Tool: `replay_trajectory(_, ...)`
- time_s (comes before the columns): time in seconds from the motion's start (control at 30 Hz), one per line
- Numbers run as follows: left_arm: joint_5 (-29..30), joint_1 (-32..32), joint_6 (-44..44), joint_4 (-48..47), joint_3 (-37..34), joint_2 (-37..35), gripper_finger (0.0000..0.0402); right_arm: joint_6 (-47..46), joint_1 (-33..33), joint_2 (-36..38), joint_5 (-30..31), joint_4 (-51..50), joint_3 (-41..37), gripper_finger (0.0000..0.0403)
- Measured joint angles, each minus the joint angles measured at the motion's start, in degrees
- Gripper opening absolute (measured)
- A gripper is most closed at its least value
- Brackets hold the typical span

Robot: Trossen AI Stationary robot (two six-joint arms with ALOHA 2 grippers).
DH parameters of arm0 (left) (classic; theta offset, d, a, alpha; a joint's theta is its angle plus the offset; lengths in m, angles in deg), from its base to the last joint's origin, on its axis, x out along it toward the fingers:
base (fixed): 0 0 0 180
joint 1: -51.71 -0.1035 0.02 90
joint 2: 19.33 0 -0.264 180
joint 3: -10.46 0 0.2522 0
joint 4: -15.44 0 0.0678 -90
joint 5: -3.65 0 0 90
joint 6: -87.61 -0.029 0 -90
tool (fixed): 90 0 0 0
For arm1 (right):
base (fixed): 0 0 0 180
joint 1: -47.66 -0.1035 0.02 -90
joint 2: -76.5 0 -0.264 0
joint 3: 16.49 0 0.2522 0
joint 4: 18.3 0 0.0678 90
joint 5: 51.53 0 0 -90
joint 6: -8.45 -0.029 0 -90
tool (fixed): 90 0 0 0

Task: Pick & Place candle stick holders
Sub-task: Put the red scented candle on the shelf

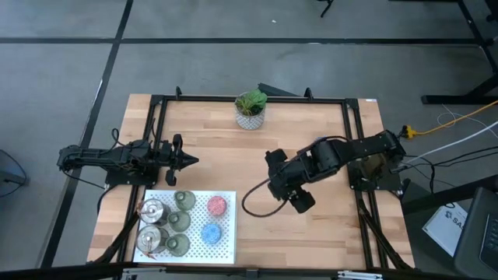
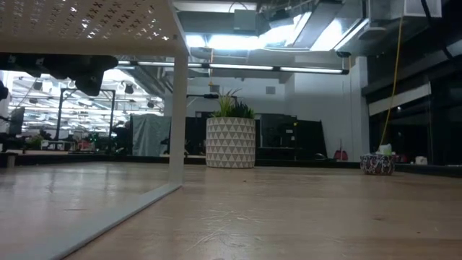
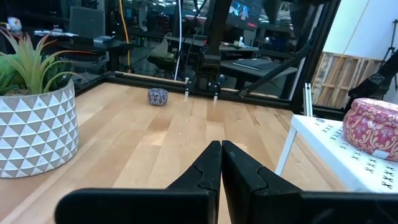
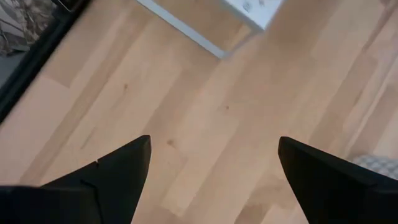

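We see seven candle holders [image 1: 180, 224] on the white tray [image 1: 227, 250] at the table's [image 1: 311, 233] near left. Our left claw [image 1: 189, 161] hovers pressed together just beyond it; our right claw [image 1: 274, 167] spreads empty mid-table.

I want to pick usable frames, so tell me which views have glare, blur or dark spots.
Low view: bright ceiling lights glare, the room behind is dim, and the white rack looms blurred up close. Left wrist view: the shut left gripper is a black silhouette, while the plant pot is sharp. Right wrist view: the table looks soft. High view: evenly lit.
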Motion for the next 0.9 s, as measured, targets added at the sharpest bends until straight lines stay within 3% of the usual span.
replay_trajectory(0.43, 0.0, 0.0, 0.0, 0.0, 0.0, 0.0, 0.0006, -4.0, 5.1, 1.2, 0.0, -2.3, -2.9, 0.0355)
replay_trajectory(0.9, 0.0, 0.0, 0.0, 0.0, 0.0, 0.0, 0.0006, -8.8, 9.7, 21.8, 2.2, 18.1, -34.2, 0.0355)
